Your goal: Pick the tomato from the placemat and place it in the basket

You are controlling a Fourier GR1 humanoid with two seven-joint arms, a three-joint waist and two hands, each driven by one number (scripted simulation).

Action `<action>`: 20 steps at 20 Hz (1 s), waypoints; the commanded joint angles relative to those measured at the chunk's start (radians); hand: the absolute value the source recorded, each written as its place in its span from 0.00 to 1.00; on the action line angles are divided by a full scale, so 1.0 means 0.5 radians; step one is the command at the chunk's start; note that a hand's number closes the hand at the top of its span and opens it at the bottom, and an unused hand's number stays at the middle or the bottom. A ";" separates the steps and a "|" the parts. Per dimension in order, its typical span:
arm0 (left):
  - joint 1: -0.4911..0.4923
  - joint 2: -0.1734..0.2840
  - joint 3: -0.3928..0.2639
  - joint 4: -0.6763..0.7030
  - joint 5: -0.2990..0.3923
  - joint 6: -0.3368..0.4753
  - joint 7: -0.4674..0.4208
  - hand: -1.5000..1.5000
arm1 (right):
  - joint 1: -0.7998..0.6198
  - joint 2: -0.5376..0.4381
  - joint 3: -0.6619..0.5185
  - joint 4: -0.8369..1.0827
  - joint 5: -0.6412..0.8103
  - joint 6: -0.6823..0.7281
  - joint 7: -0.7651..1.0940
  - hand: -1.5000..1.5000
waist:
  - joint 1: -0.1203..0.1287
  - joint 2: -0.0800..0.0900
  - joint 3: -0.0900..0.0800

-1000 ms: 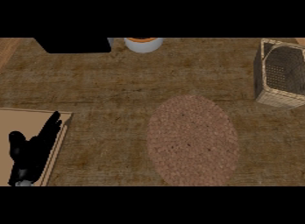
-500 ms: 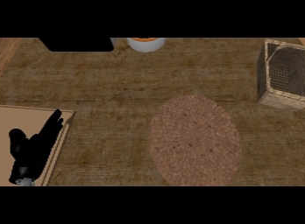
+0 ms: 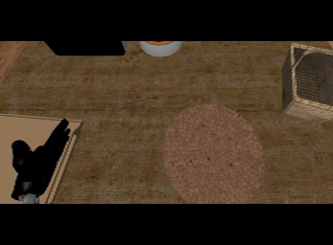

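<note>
A round brown woven placemat (image 3: 212, 153) lies on the counter right of centre, with nothing on it. I see no tomato anywhere in the view. A wicker basket (image 3: 317, 81) stands at the right edge, and what shows of its inside is dark and bare. My left hand (image 3: 38, 160) rests at the lower left over a tan board, fingers straight and pointing up, holding nothing. My right hand does not show.
A tan board (image 3: 7, 158) fills the lower left corner. At the back edge stand a black block (image 3: 84, 48) and a pale cup with an orange top (image 3: 160, 48). A wooden strip (image 3: 0, 62) runs along the far left.
The whole view has shifted slightly: the basket, cup and placemat sit a little further right than a second ago. My left hand stays where it was.
</note>
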 commanded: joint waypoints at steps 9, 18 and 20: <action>0.120 -0.035 -0.028 0.112 -0.029 -0.003 0.132 0.50 | 0.387 -0.150 -0.007 0.162 0.161 -0.164 -0.182 1.00 | -0.019 0.015 -0.029; 0.120 -0.107 -0.031 0.210 -0.059 0.002 0.085 0.50 | 0.421 -0.371 -0.008 0.239 0.043 0.059 -0.499 0.00 | -0.019 0.014 -0.029; 0.100 -0.052 0.015 0.211 -0.033 -0.049 0.102 0.50 | 0.411 -0.364 -0.018 0.255 0.035 0.030 -0.496 0.00 | -0.011 0.014 -0.029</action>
